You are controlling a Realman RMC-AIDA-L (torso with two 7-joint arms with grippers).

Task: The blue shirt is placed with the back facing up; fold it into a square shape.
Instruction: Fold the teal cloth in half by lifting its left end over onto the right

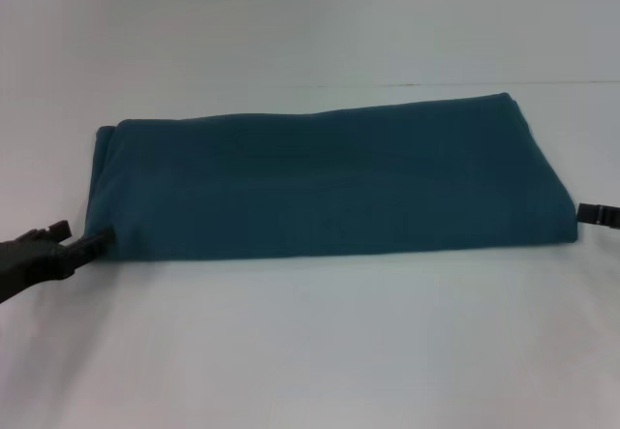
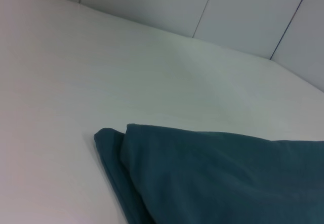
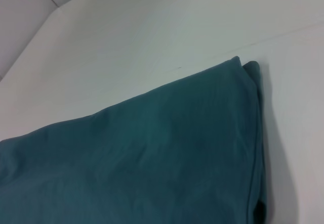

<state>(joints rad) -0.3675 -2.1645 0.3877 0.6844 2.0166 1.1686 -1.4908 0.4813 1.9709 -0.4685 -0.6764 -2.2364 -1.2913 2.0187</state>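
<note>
1. Blue shirt (image 1: 329, 182): folded into a long horizontal band (layered edges at both ends), lying flat mid-table (image 1: 310, 352)
2. Left end effector (image 1: 85, 242): at the shirt's near-left corner, fingertips touching the cloth edge; it is open, not gripping
3. Right end effector (image 1: 599, 216): just beside the shirt's right end, mostly out of view; opening cannot be told

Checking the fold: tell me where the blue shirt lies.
In the head view the blue shirt lies mid-table as a wide band, left gripper at its left end, right gripper at its right.
</note>
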